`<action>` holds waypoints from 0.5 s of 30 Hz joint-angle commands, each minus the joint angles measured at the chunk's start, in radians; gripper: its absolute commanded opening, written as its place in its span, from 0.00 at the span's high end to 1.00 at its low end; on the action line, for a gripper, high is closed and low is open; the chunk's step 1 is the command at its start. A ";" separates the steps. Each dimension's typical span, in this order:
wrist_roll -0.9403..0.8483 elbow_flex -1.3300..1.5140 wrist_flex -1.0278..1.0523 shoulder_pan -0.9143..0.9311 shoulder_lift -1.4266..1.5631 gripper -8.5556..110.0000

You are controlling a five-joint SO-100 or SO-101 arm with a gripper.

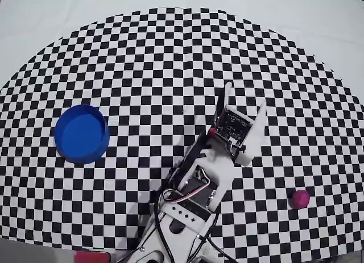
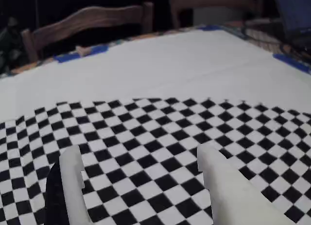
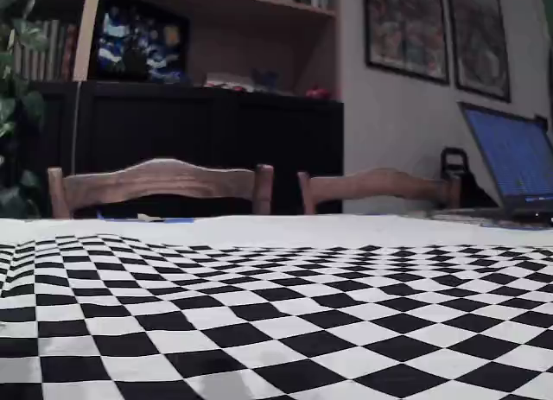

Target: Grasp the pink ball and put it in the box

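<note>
Gripper (image 1: 243, 96) poised over the middle of the checkered mat (image 1: 170, 58) in the overhead view, jaws spread wide apart with nothing between them but bare squares. White fingers (image 1: 259, 124) angled toward the top of that view, one thin and dark-edged on the left, one broad and white on the right. Small circuit board (image 1: 233, 125) mounted between them at the wrist. Arm (image 1: 199, 189) rising from the bottom edge, white links, dark cables looped beside the motor.

Pink ball (image 1: 301, 199) low on the right in the overhead view, resting on the mat, well apart from the gripper and off to the right of the arm. Box (image 1: 82, 133) on the left side of the mat, round, bright blue, upright, open mouth facing up, nothing inside. Ball and box on opposite sides of the arm, far apart.

Wrist view: gripper (image 2: 141, 159) looking across the mat toward a plain white tablecloth (image 2: 160, 64), both fingers (image 2: 73, 186) entering from the bottom edge, clear gap of checkers between them. Neither ball nor box visible from this camera. Wooden chair backs (image 2: 87, 18) beyond the far table edge, strips of blue tape (image 2: 82, 54) along it.

Fixed view: low look across the mat (image 3: 259, 314) with no arm, ball or box in sight. Two chair backs (image 3: 160, 180), dark cabinet (image 3: 190, 141) behind, open laptop (image 3: 514, 154) at the right, framed pictures (image 3: 406, 28) on the wall.
</note>
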 commanded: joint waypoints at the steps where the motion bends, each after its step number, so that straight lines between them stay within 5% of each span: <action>1: -0.008 0.008 -0.015 0.052 -0.009 0.70; 15: -0.002 0.008 -0.032 0.232 -0.015 0.70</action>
